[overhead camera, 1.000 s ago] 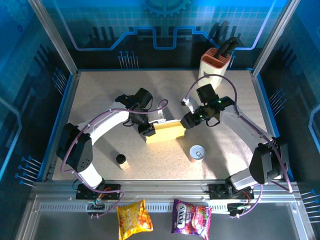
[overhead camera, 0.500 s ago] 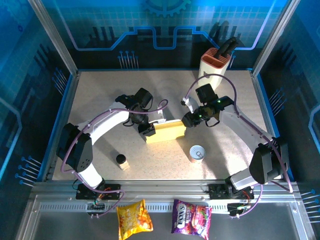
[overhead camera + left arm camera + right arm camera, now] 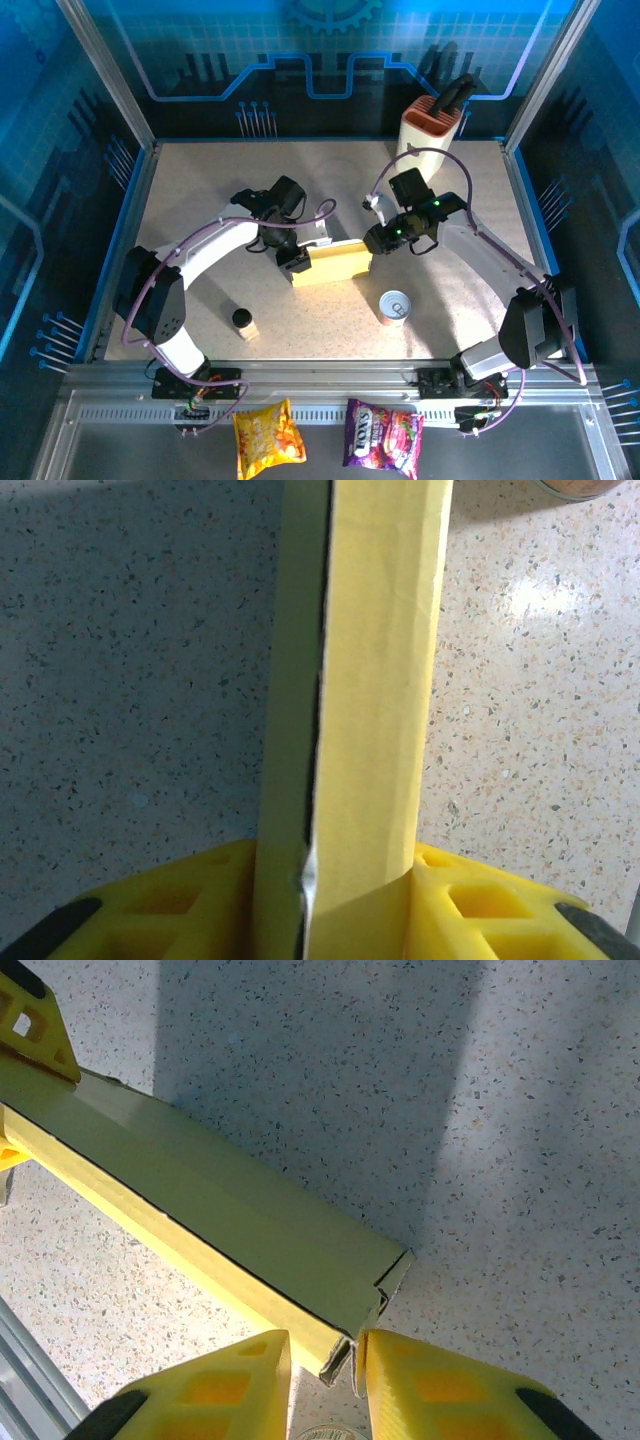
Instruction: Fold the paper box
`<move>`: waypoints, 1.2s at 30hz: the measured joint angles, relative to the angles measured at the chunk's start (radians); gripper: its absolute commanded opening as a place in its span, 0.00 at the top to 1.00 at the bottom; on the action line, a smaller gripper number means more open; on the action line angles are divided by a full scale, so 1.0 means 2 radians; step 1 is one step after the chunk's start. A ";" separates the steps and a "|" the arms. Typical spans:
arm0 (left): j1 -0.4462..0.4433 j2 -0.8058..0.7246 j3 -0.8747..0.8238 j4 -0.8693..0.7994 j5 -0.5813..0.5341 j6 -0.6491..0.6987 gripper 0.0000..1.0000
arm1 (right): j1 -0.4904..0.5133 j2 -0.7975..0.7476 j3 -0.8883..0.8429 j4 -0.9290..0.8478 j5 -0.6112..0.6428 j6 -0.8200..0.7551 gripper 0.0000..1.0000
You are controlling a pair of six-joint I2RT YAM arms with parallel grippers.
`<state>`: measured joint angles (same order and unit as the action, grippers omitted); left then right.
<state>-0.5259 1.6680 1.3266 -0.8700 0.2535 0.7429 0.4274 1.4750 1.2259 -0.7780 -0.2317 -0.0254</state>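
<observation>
The paper box (image 3: 335, 262) lies near the middle of the bench (image 3: 200, 190), yellow side out, folded into a long narrow shape and held at its left end. What is inside it cannot be seen.

The left gripper (image 3: 297, 262) has the box's left end. In the left wrist view its jaws are clamped on the box, one yellow finger (image 3: 190, 905) pressed against each side. The right gripper (image 3: 372, 242) is at the opposite end. In the right wrist view its jaws stand close together with the box's end corner between the fingertips (image 3: 440, 1380), and a small flap juts out there.

A tin can (image 3: 395, 305) stands upright on the bench just in front of the box's right end, apart from it; its top looks silvery, and its contents cannot be made out. At the far right corner a cream knife block (image 3: 428, 128) with an orange top holds one black handle (image 3: 455, 95), tilted to the right. A small dark-capped bottle (image 3: 242, 320) stands near the front left.

Two snack bags — a yellow one (image 3: 268, 432) and a purple one (image 3: 383, 432) — lie on the ledge in front of the arm bases.
</observation>
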 measured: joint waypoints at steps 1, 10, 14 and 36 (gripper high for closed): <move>0.000 0.000 0.000 0.000 0.000 0.000 0.61 | 0.001 0.000 0.000 0.000 0.002 0.002 0.75; 0.000 0.000 0.000 0.000 -0.002 -0.002 0.61 | 0.006 -0.002 0.003 -0.009 0.017 0.030 0.85; 0.000 0.000 0.000 -0.001 -0.002 -0.002 0.61 | 0.014 -0.006 0.003 -0.011 0.025 0.056 0.86; -0.001 0.001 0.001 -0.003 -0.004 -0.004 0.61 | 0.045 -0.022 -0.018 0.001 0.077 0.120 0.82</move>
<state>-0.5285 1.6695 1.3289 -0.8764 0.2459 0.7349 0.5167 1.4311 1.1893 -0.7769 -0.0769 0.2150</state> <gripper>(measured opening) 0.389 0.172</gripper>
